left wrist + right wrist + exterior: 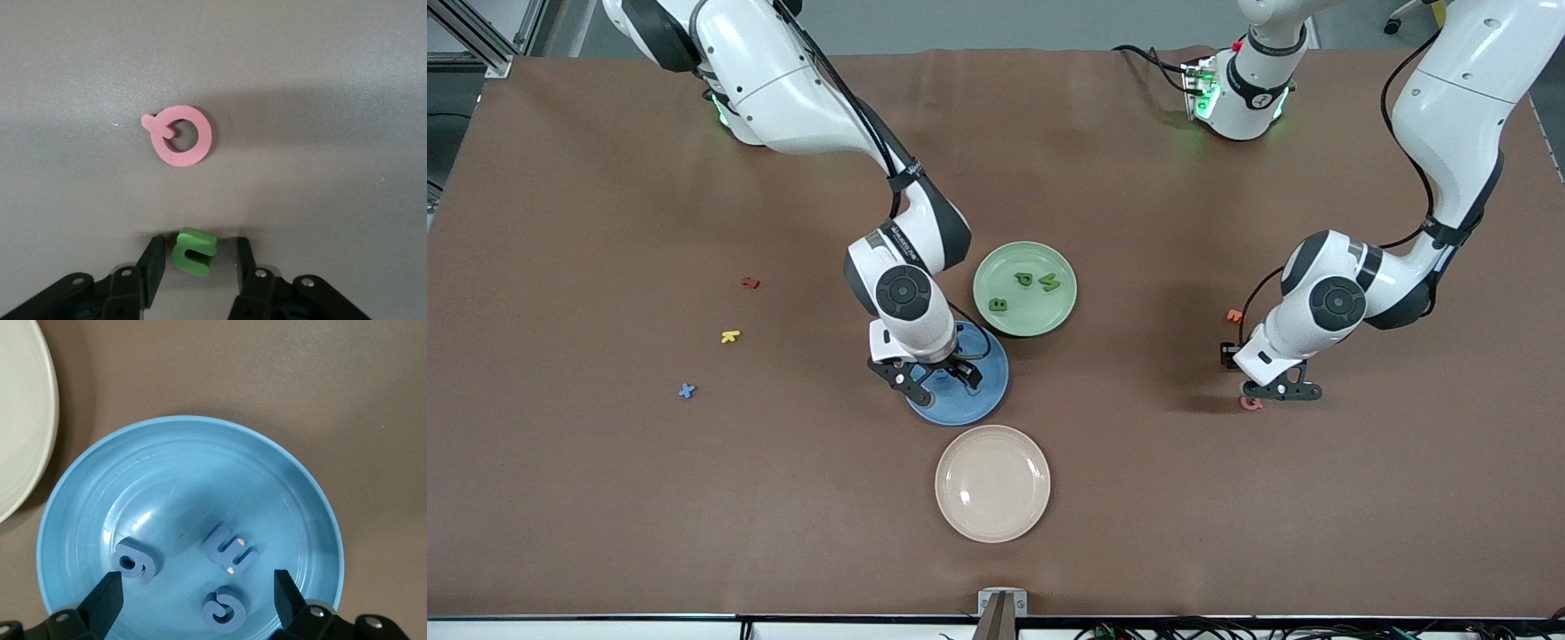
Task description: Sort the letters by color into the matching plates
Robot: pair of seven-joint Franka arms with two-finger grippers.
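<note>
My right gripper hangs open low over the blue plate. Three blue letters lie in that plate, one of them between the spread fingertips and touching neither. Beside it stands the pale green plate with three green letters in it. A fourth blue letter lies on the table toward the right arm's end. My left gripper is down at the table toward the left arm's end, its jaws around a green letter with a small gap on each side.
A cream plate sits nearer to the front camera than the blue plate. A pink letter lies just past the left gripper and an orange one beside that arm. Red and yellow letters lie toward the right arm's end.
</note>
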